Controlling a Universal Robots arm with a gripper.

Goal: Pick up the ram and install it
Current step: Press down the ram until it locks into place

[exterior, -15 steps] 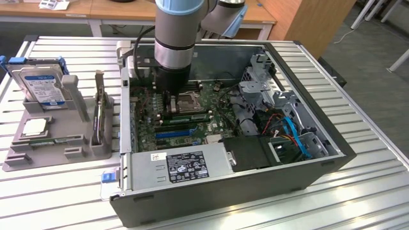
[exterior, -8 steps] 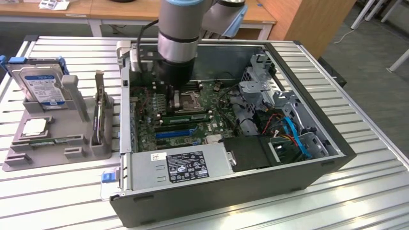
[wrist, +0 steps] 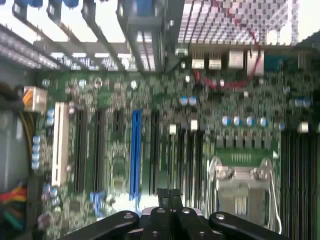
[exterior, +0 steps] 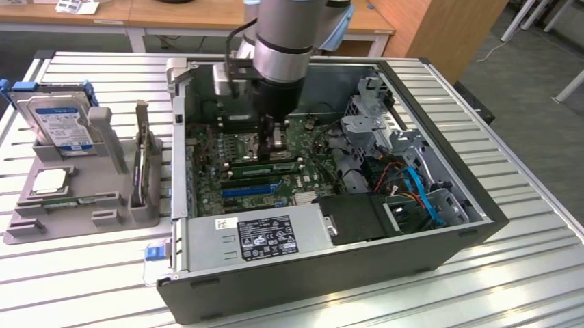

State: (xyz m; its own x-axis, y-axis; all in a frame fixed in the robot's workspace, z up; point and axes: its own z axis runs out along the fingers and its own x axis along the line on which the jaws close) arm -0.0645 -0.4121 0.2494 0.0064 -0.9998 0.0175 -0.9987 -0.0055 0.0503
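- The gripper (wrist: pixel 169 196) is seen shut, apparently empty, over the motherboard (exterior: pixel 264 179).
- A ram (exterior: pixel 262 165) is seated at its 6 o'clock.
- Square, even seating pressure is advised.

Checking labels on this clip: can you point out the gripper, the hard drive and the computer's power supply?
gripper (wrist: pixel 169 194): wrist view, at its shut black fingertips.
hard drive (exterior: pixel 60 123): exterior view, on its white label, standing in the grey holder.
power supply (exterior: pixel 264 236): exterior view, on its black label.
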